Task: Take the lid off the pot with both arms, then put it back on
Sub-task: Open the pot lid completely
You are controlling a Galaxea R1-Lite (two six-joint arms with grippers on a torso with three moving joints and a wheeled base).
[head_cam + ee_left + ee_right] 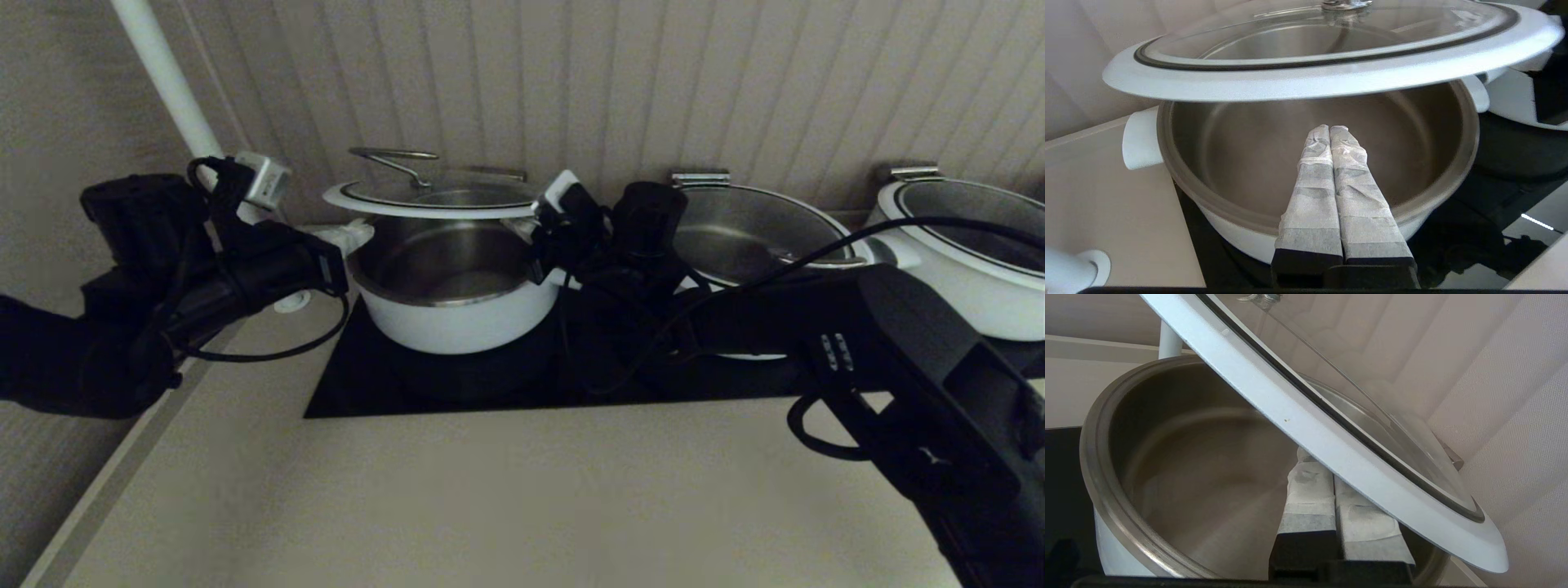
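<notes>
The lid (433, 200), glass with a white rim and a steel loop handle, hangs level a little above the open white pot (457, 318) on the black cooktop. My left gripper (357, 235) is shut and reaches in under the lid's left rim. My right gripper (535, 233) is shut under the right rim. In the left wrist view the shut taped fingers (1329, 130) point over the pot (1237, 241), below the lid (1331, 81). In the right wrist view the lid's rim (1331, 445) lies across my shut fingers (1333, 486) above the pot (1106, 469).
Two wider white pots (759, 237) (971, 253) stand to the right on the cooktop (490, 384). The ribbed wall is close behind. A white pole (163, 73) rises at the back left. Beige counter (522, 506) lies in front.
</notes>
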